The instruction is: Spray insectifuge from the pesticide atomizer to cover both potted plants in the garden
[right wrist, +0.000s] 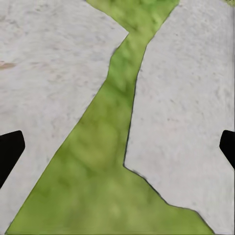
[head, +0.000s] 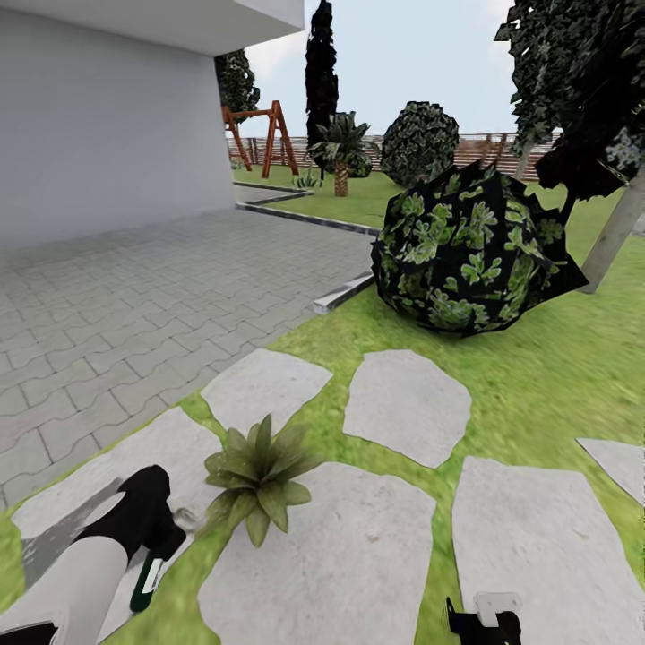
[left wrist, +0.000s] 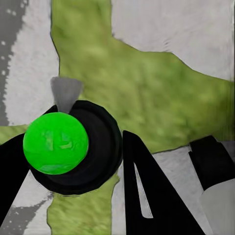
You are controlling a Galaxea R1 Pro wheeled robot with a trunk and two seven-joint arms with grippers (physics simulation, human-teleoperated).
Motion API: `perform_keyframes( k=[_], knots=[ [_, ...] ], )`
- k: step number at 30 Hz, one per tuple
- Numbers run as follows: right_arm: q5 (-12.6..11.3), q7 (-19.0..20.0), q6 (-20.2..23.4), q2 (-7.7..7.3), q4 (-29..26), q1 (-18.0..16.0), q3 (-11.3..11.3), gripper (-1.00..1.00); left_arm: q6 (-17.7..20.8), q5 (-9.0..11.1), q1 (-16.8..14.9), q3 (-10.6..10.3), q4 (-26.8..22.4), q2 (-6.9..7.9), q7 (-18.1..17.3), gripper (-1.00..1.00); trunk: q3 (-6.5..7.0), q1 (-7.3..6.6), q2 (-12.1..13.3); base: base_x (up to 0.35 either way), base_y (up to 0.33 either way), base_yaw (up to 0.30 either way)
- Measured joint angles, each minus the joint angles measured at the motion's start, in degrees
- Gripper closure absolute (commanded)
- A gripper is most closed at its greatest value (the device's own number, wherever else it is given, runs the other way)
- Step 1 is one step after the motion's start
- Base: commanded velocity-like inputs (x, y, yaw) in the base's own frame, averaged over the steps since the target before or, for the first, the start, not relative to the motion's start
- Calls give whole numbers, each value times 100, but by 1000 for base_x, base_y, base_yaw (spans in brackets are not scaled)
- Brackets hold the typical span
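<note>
In the head view the left gripper point(head: 166, 537) hangs at about seven o'clock in the frame, low over the stepping stones point(head: 408, 403) and lawn point(head: 537, 376) of the garden, its jaws closed on the pesticide atomizer point(head: 148, 573), whose white-and-green body shows below the black wrist. One potted plant point(head: 260, 479), a low rosette of pointed green leaves, sits in the grass seam between the stones, just beside that gripper at its two o'clock. In the left wrist view the atomizer's bright green cap point(left wrist: 55, 143) sits in a black collar between the dark fingers point(left wrist: 147, 196), a grey nozzle tip pointing toward the grass. The right gripper point(head: 484, 618) shows at five o'clock; in the right wrist view its fingertips point(right wrist: 10, 149) stand wide apart over stone and grass, holding nothing. A round dark bush point(head: 466, 251) stands at one o'clock, a paved patio point(head: 116, 305) at ten o'clock, a swing frame point(head: 260, 134) and fence point(head: 502, 148) beyond.
</note>
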Motion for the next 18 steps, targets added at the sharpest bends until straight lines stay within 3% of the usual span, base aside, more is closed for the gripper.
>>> perform_keyframes(
  k=[3,6,8,10,12,14,18],
  knots=[
    [0,0,0,1,0,0,0,-100,11,28,-11,-18,-48,17,-54,100,0,0,0,164,-256,20],
    [0,0,0,3,-1,-1,1,-100,1,-3,-45,-37,-59,71,-438,100,0,0,0,148,-255,173],
    [0,-1,1,3,-5,-1,-1,-100,-39,-372,-96,-88,-86,362,-1241,100,0,0,0,139,-255,259],
    [0,-1,1,3,-7,-1,0,-100,-40,-807,-185,-189,-117,523,-1795,100,0,0,0,130,-255,270],
    [0,-1,1,3,-7,-1,0,-100,-67,-1503,-392,-280,-325,638,-2769,100,1,0,0,122,-256,275],
    [0,-1,1,3,-7,-1,1,-100,-85,-1786,-447,-294,-584,668,-3199,100,0,0,0,123,-256,276],
    [0,-1,0,3,-8,-1,0,-100,-102,-1970,-518,-301,-1052,632,-3432,100,0,0,0,142,-256,191]
  ],
)
